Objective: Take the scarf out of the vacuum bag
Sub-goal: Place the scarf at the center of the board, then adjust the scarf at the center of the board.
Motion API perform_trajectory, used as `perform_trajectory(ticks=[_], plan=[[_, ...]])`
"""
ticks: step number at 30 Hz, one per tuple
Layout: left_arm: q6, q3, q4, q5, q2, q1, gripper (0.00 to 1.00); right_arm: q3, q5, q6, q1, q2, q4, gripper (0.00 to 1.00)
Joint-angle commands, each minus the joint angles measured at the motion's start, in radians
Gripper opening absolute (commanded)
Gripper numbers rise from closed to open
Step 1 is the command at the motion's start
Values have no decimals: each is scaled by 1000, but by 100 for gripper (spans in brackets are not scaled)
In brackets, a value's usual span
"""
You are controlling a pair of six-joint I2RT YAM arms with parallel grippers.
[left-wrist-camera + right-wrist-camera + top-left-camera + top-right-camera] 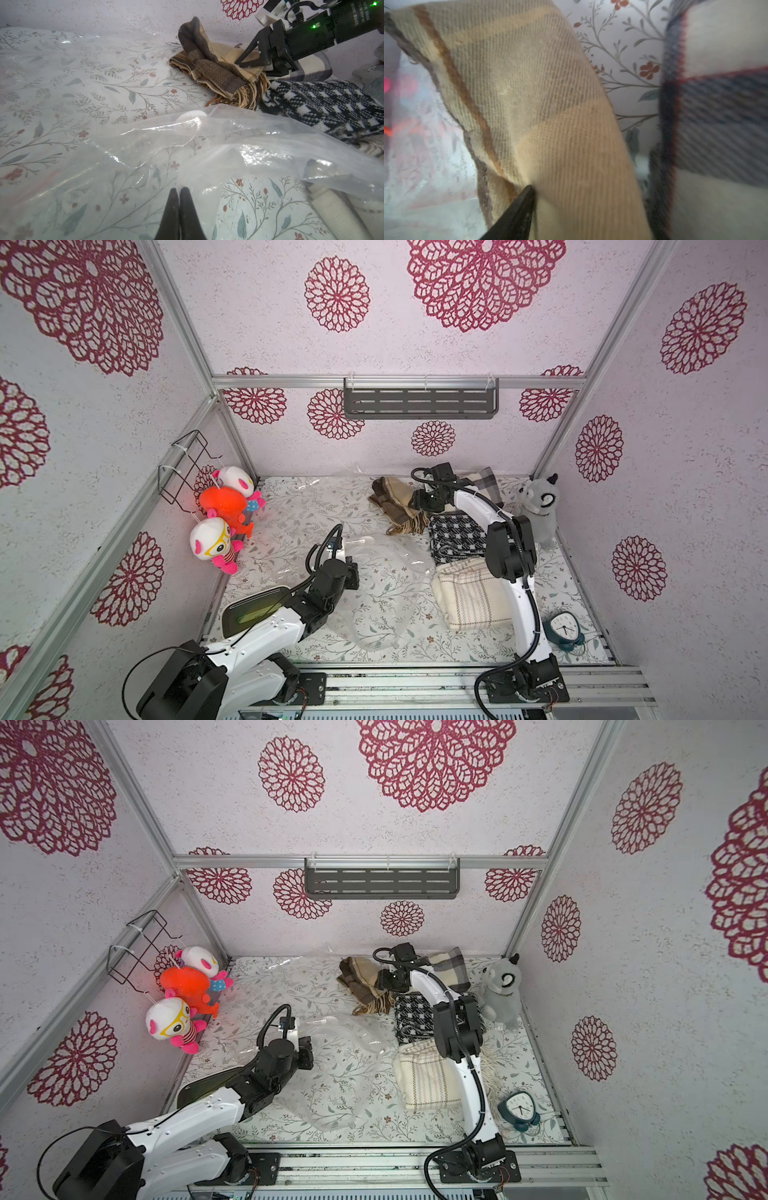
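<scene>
In both top views you see the vacuum bag (386, 572) at table (282, 539) centre, with the tan plaid scarf (361, 982) outside it at its 12 o'clock. Neither pincer's state reads there. Only the left wrist view shows you the left gripper (178, 190) clenched on bag film, the white valve cap (191, 116) and the right gripper (251, 67), released, jaws spread over the scarf.
</scene>
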Motion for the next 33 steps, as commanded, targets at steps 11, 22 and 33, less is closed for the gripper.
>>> perform_trajectory(ticks=[11, 22, 33], plan=[[21, 65, -119, -104, -119, -1, 0, -17, 200, -5, 93, -112, 258, 74], [7, 68, -165, -103, -215, 1, 0, 78, 229, 148, 96, 80, 529, 59], [16, 48, -149, -104, -221, 3, 0, 190, -54, 281, 101, 277, 548, 58]])
